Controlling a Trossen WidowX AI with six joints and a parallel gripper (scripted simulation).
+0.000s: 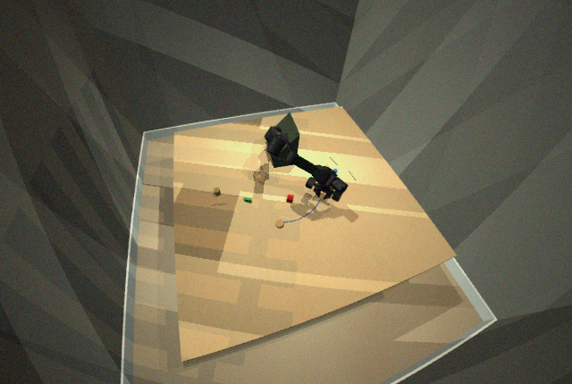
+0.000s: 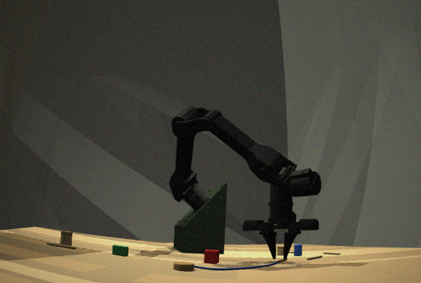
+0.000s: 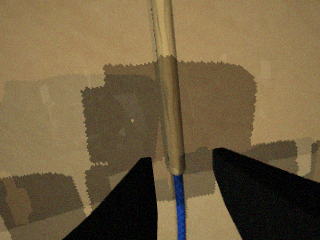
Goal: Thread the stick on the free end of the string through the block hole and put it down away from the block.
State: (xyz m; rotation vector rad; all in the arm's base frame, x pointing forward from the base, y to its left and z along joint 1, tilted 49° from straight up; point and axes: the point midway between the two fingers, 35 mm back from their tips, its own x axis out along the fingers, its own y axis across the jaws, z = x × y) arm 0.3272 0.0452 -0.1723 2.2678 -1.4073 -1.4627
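The stick point(image 2: 283, 260) point(image 3: 171, 100) lies on the table with the blue string point(image 1: 308, 216) point(image 2: 234, 268) point(image 3: 181, 215) at its near end in the wrist view. The string curves to the round wooden button point(image 1: 279, 223) point(image 2: 183, 266). My gripper point(image 1: 322, 196) point(image 2: 279, 258) point(image 3: 183, 163) points down, partly open. Its fingertips are low, one on each side of the stick's string end, with gaps on both sides. The wooden block point(image 1: 216, 191) point(image 2: 66, 238) stands far left; its hole cannot be made out. The stick is hidden under the gripper in the top view.
A red block point(image 1: 290, 198) point(image 2: 211, 256) is near the string. A green block point(image 1: 248, 199) point(image 2: 120, 250) lies left of it. A blue piece point(image 1: 335, 171) point(image 2: 297, 249), a small tan piece point(image 2: 280, 250) and two loose sticks are beyond the gripper. Another stick point(image 1: 219, 204) point(image 2: 61, 245) lies by the wooden block.
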